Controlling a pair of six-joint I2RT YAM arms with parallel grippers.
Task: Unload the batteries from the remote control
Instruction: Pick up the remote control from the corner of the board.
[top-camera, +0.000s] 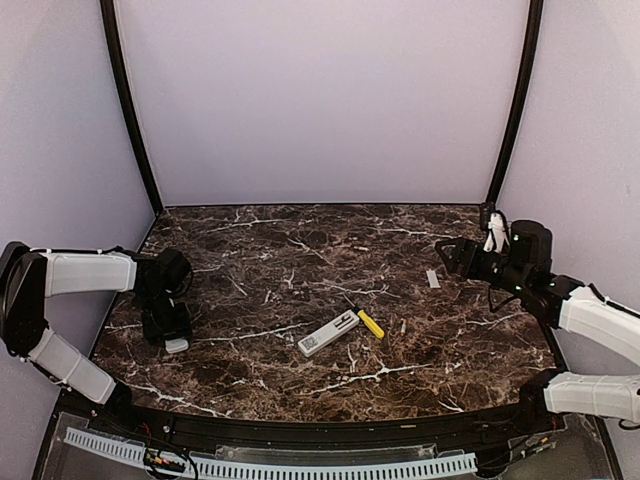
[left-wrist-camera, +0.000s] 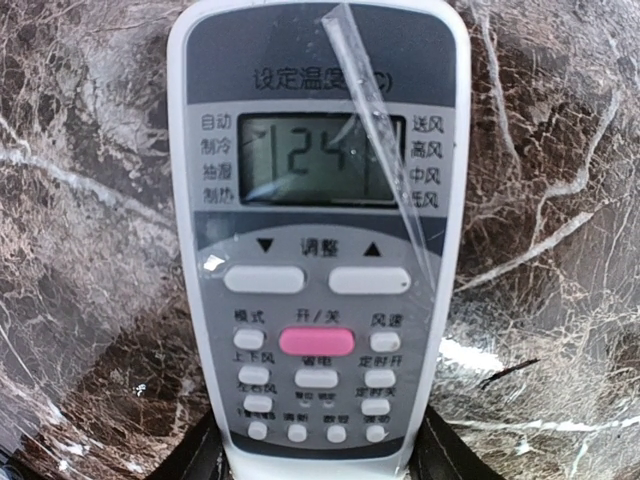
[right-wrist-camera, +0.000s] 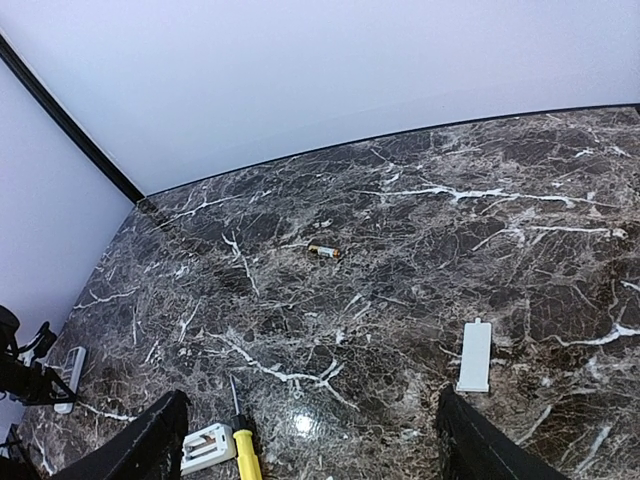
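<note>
A white air-conditioner remote control (left-wrist-camera: 318, 250) lies face up, its display lit, at the table's left. My left gripper (left-wrist-camera: 320, 445) points down over it (top-camera: 172, 332). The jaws are partly drawn in round its lower end, with a dark finger (left-wrist-camera: 205, 450) close at each side. A second, slimmer white remote (top-camera: 328, 335) lies mid-table, its back compartment (right-wrist-camera: 208, 447) open and bare. One of the batteries (right-wrist-camera: 323, 251) lies loose on the marble. My right gripper (right-wrist-camera: 310, 400) hangs open above the table's right rear (top-camera: 455, 255) with nothing between its fingers.
A yellow-handled screwdriver (top-camera: 368, 321) lies next to the slim remote. A white battery cover (top-camera: 432, 278) lies flat on the marble near my right gripper (right-wrist-camera: 475, 357). Pale walls and black corner posts close in the dark marble table (top-camera: 300, 250).
</note>
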